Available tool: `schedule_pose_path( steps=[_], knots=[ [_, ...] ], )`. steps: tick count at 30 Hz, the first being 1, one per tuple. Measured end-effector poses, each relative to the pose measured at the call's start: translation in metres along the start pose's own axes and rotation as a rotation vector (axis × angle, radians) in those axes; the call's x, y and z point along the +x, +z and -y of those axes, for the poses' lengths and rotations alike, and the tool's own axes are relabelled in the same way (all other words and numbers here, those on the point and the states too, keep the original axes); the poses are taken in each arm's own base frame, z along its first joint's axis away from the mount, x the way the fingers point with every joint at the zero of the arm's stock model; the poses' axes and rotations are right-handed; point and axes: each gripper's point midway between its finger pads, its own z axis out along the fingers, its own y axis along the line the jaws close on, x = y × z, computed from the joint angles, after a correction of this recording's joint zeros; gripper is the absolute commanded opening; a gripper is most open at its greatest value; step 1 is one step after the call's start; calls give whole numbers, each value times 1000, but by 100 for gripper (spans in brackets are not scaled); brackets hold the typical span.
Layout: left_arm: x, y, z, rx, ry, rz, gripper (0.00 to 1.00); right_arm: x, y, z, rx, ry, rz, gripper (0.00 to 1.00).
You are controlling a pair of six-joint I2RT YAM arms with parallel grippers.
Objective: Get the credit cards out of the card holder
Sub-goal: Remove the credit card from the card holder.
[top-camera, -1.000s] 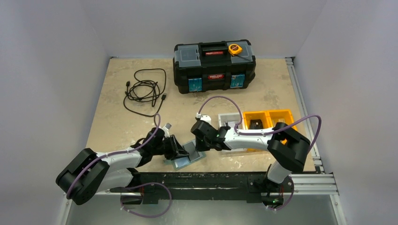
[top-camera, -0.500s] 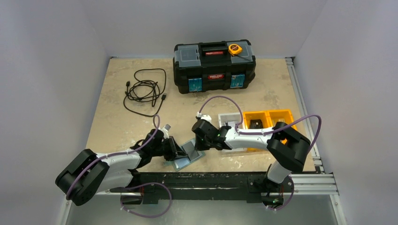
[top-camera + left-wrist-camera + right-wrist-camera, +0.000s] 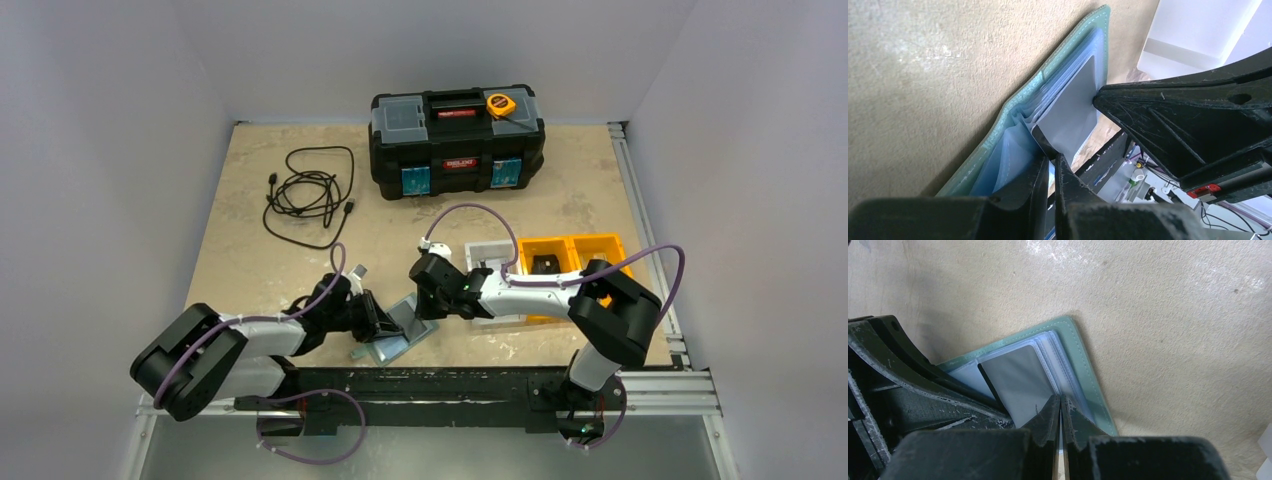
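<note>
Beige tabletop and white walls fill the overhead view. A black toolbox [image 3: 457,140] stands at the back, a coiled cable [image 3: 308,195] lies to the left, and a white bin [image 3: 485,255] and orange bins [image 3: 575,250] sit to the right. The card holder [image 3: 398,343] lies open near the front edge, between the two arms. The left gripper [image 3: 378,322] and right gripper [image 3: 428,305] meet over it from opposite sides, probably so that one can brace the wallet while the other pulls.

From the left wrist, the left gripper [image 3: 1052,172] has its fingers pinched together on the near corner of a dark card [image 3: 1070,120]. Most of this card sits in the pale blue pockets of the teal holder [image 3: 1018,150]. The right gripper's tip [image 3: 1108,102] rests against the card's far edge.

From the right wrist, the right gripper [image 3: 1060,407] is fully closed and holds nothing. Its joined tips press down on the pockets just beside the card [image 3: 1015,380], apparently to pin the holder [image 3: 1083,365] to the table while the card slides out. The left fingers [image 3: 973,400] come in from the left. I see no tan-orange card and no card lying free, so the extraction looks barely begun.
</note>
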Motion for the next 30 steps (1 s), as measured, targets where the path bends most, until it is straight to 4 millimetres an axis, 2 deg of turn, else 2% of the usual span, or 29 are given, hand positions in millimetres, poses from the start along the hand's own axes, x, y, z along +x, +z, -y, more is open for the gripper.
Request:
schedule_pose_path(
  steps=[2, 13, 22, 28, 30],
  knots=[
    [0, 0, 0, -1, -4, -4, 0, 0, 0, 0, 0, 0, 1, 0],
    [-2, -2, 2, -18, -27, -4, 0, -5, 0, 5, 16, 11, 11, 0],
    [-7, -19, 2, -40, 10, 28, 0, -17, -2, 28, 48, 69, 21, 0],
    [-6, -27, -5, -68, 16, 28, 0, -18, -2, 29, 49, 71, 22, 0],
    [-5, -28, -5, -70, 22, 27, 0, -18, -3, 30, 50, 65, 23, 8]
  ],
)
